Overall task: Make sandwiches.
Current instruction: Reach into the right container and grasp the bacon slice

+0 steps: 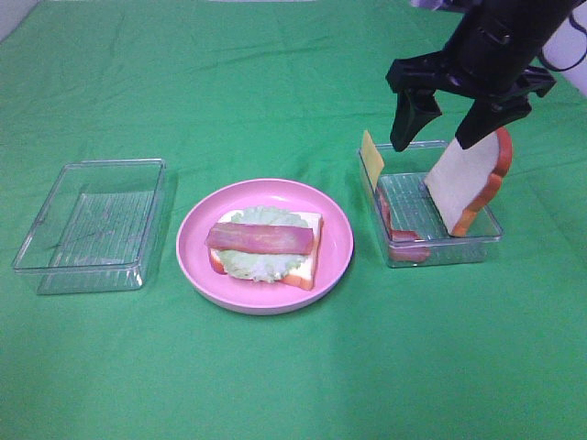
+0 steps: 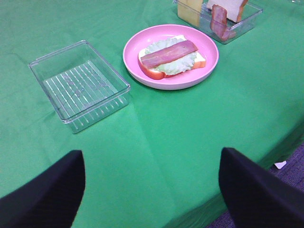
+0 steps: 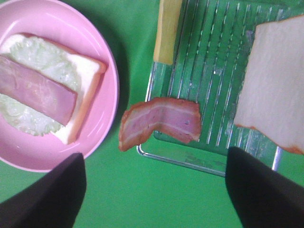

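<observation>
A partly built sandwich (image 1: 264, 243) lies on the round pink plate (image 1: 339, 247): one bread slice, lettuce and a bacon strip on top. It also shows in the left wrist view (image 2: 171, 57) and the right wrist view (image 3: 47, 90). My right gripper (image 1: 442, 128) is open and empty above the right clear tray (image 1: 445, 247). That tray holds a leaning bread slice (image 1: 468, 183), a yellow cheese slice (image 1: 371, 154) and a bacon strip (image 3: 159, 121) that hangs over its rim. My left gripper (image 2: 152, 199) is open and empty, far from the plate.
A clear tray with nothing in it (image 1: 92, 225) stands left of the plate. Green cloth covers the table. The table's edge (image 2: 285, 142) shows in the left wrist view.
</observation>
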